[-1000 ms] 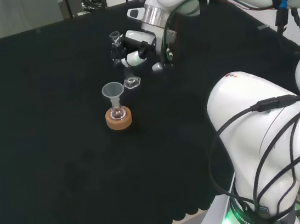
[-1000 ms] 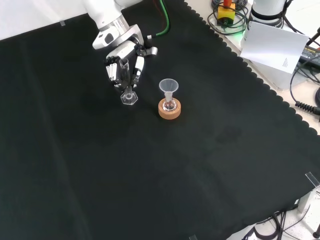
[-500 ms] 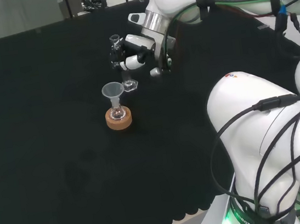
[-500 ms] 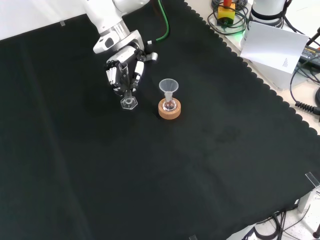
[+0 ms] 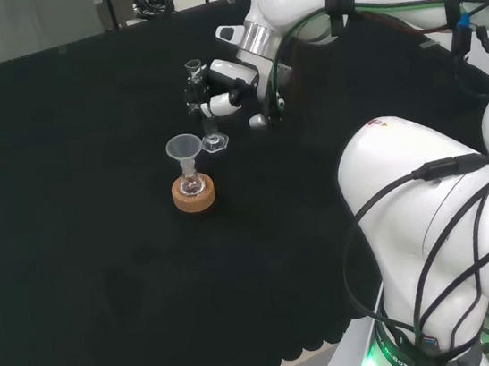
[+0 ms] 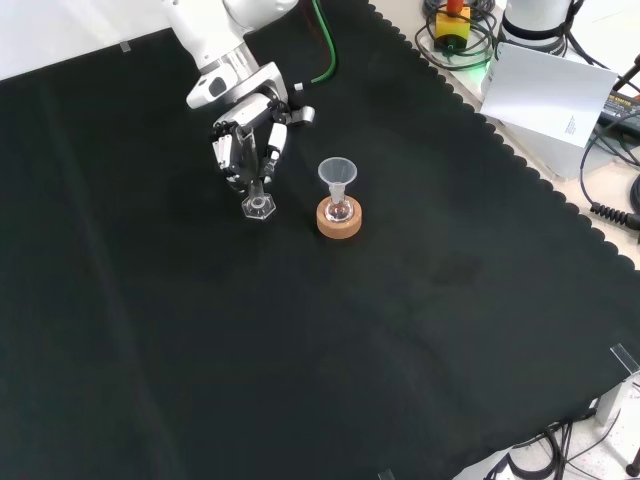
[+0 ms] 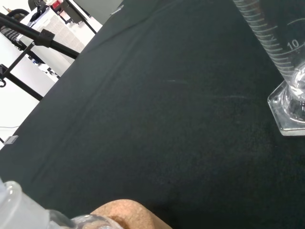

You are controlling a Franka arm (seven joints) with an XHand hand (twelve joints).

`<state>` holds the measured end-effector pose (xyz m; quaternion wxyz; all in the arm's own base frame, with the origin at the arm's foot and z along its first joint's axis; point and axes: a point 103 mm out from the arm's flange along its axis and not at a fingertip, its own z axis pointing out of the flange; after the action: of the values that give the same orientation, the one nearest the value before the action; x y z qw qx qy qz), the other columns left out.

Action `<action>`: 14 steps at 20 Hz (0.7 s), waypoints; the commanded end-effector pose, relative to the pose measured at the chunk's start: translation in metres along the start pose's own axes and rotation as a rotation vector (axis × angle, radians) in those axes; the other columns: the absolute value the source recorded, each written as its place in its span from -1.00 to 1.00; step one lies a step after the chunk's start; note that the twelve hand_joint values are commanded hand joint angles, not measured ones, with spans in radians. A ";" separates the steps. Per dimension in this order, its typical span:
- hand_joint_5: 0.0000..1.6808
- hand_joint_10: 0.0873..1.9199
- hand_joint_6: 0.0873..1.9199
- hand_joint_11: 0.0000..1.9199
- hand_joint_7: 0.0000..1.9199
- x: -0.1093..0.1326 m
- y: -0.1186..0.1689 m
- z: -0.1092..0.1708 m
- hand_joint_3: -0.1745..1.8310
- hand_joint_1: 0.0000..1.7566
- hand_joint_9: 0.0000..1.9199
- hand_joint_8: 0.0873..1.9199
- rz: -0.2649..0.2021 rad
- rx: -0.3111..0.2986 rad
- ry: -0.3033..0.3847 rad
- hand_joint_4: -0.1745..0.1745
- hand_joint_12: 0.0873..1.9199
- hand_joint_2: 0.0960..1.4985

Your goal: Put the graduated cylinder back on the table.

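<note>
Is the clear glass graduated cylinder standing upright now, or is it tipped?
Close to upright. In the head view the clear glass graduated cylinder rises nearly straight from its hexagonal foot, with the black and white hand curled round it. Whether the foot touches the cloth: cannot tell.

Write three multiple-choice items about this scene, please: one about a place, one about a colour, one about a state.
1. In the front view, the cylinder stands where relative to the cork ring?
A. left of it
B. right of it
C. on it

2. What colour is the cloth?
A. white
B. black
C. red

3. What is the hand doing?
A. resting flat on the cloth
B. holding the funnel
C. holding the cylinder

Answers:
1 A: the cylinder is left of the cork ring.
2 B: the cloth is black.
3 C: the hand has its fingers curled round the cylinder; the funnel sits apart, above the ring.
</note>
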<state>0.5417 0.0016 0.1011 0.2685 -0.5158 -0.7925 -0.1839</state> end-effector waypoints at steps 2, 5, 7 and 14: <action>0.04 -1.00 0.15 0.22 -0.06 -0.003 -0.001 0.002 -0.82 0.41 0.48 0.15 -0.001 0.004 0.009 -1.00 -0.24 0.52; 0.04 -1.00 0.16 0.22 -0.06 -0.004 -0.001 0.002 -0.82 0.41 0.47 0.16 -0.002 0.005 0.007 -1.00 -0.24 0.52; 0.03 -1.00 0.18 0.21 -0.07 -0.003 -0.002 0.002 -0.82 0.41 0.47 0.18 0.000 0.004 0.004 -1.00 -0.23 0.53; 0.03 -1.00 0.17 0.19 -0.05 -0.004 -0.002 0.003 -0.83 0.30 0.41 -0.30 -0.007 0.010 0.038 -1.00 -0.17 0.53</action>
<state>0.5414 -0.0007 0.0972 0.2801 -0.5115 -0.7903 -0.1883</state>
